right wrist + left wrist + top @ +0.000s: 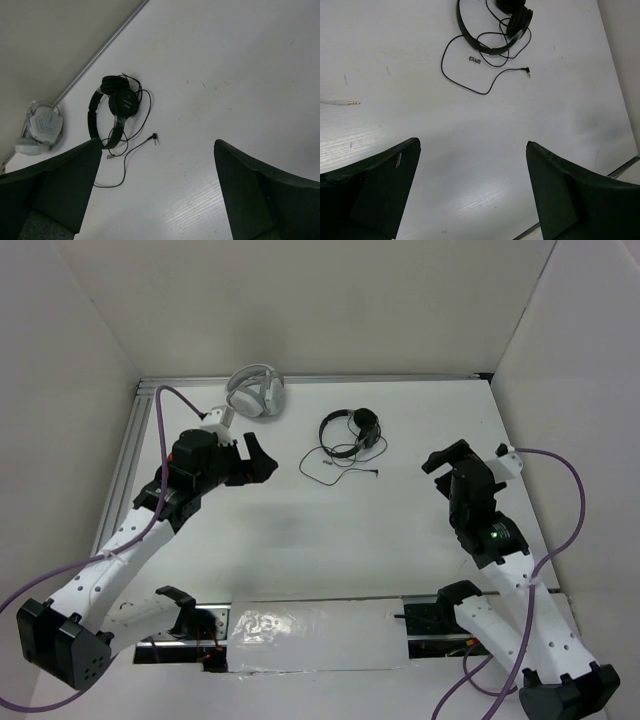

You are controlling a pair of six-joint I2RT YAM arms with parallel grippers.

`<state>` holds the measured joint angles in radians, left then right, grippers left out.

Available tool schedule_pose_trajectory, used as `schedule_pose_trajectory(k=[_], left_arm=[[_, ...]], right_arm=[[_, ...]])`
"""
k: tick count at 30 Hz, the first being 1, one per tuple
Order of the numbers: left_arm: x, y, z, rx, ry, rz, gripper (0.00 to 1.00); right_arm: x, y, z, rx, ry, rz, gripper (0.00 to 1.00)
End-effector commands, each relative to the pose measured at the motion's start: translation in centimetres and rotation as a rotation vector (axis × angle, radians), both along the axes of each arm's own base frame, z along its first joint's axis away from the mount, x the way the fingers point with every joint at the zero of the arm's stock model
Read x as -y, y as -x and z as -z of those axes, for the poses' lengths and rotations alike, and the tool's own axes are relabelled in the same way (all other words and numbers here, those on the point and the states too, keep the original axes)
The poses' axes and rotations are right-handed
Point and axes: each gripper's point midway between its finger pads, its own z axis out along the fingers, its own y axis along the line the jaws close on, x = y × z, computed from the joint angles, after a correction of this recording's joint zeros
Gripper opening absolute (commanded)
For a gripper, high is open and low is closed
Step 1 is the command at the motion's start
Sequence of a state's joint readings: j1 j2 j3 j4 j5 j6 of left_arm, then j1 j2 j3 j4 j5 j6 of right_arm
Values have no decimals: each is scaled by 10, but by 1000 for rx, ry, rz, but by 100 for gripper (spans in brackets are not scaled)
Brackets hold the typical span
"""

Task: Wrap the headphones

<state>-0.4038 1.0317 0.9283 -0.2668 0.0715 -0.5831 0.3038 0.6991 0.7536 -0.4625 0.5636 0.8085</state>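
White walls close the table [330,540] on its left, far and right sides; a metal rail [400,378] runs along the far edge. The left gripper [261,461] hangs over left-centre, fingers spread wide, holding nothing. Beyond it, white headphones [256,392] lie by the far rail. Black headphones [352,428] lie far of centre, apart from both grippers, with the cord [481,93] loosely looped on their near side. Bare tabletop surrounds them. The right gripper [447,457] hovers to their right, spread and empty, near the right wall.
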Motion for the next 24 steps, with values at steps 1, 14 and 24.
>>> schedule_pose_trajectory(k=[1, 14, 24], left_arm=[[1, -7, -31, 76, 33, -6, 99], [32, -60, -13, 4, 10, 70, 99], [76, -206, 43, -138, -89, 68, 99]], right_arm=[[-4, -2, -28, 110, -15, -26, 100], [20, 8, -29, 191, 5, 88, 100], [20, 3, -2, 70, 51, 93, 98]])
